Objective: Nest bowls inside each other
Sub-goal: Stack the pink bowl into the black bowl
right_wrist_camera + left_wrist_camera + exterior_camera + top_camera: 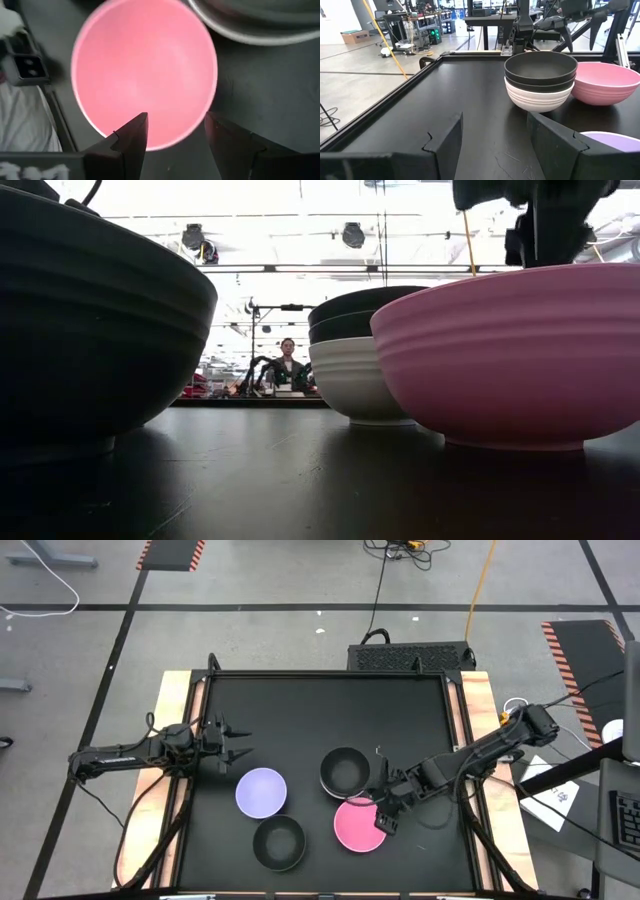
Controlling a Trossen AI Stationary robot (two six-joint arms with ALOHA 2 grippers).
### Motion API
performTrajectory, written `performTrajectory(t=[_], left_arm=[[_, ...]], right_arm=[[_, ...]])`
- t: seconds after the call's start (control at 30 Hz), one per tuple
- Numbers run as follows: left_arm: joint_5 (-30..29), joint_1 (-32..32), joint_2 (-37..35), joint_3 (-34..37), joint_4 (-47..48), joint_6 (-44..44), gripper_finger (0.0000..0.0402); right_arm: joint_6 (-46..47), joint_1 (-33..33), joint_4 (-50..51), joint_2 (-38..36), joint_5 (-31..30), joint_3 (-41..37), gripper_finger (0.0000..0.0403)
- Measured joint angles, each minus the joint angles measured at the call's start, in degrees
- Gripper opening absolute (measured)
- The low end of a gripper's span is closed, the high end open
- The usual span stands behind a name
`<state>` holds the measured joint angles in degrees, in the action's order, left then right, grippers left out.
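While no words or labels can be read on any of the bowls, their colours are easy to tell apart. Nearest the front edge of the bench (310,690) sits a lone black bowl (279,843), a bit left of the middle. Just to its right is the pink bowl (356,827), standing upright. The right end effector (381,817) hangs over the pink bowl's right rim. Its two fingers are spread apart, and the right wrist view shows the pink bowl below them and nothing held between them. The right arm reaches in low from the right edge of the bench, bent at the elbow.

A little farther back, on the left, sits the lavender bowl (261,792). Across from it, near the middle of the bench, is a stack (344,771): a white bowl (540,99) at the bottom with two black bowls (540,71) nested inside it. The stack is just behind the pink bowl.

The left end effector (238,741) waits near the left edge, behind the lavender bowl. Its fingers are wide open and hold nothing. The left arm lies stretched out flat from the left side.

The bench top is black with a pale wood border. Past the far edge is a big room with a grey floor, desks, cables and a person (287,364) far away.
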<state>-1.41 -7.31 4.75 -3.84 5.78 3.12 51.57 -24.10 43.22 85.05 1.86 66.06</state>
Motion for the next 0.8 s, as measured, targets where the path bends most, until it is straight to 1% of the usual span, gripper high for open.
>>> performTrajectory(t=[0.2, 0.53, 0.63, 0.73, 0.8], left_arm=[[1.4, 0.0, 0.0, 0.0, 0.0, 0.2, 0.0225], [1.5, 0.0, 0.0, 0.0, 0.0, 0.7, 0.0225], [1.5, 0.0, 0.0, 0.0, -0.1, 0.7, 0.0225], [1.6, 0.0, 0.0, 0.0, -0.1, 0.7, 0.0225], [1.6, 0.0, 0.0, 0.0, -0.1, 0.8, 0.0225]], right_arm=[[-0.2, 1.4, 1.5, 2.9, 1.3, 0.0, 0.019], [-1.2, 2.1, 1.6, 2.8, 1.3, -0.1, 0.019], [-0.9, 2.1, 0.1, 2.8, 1.7, -1.1, 0.019], [0.2, 2.1, -3.5, 2.8, 4.5, -3.7, 0.019], [0.7, 2.3, -6.0, 2.9, 5.3, -5.4, 0.0189]])
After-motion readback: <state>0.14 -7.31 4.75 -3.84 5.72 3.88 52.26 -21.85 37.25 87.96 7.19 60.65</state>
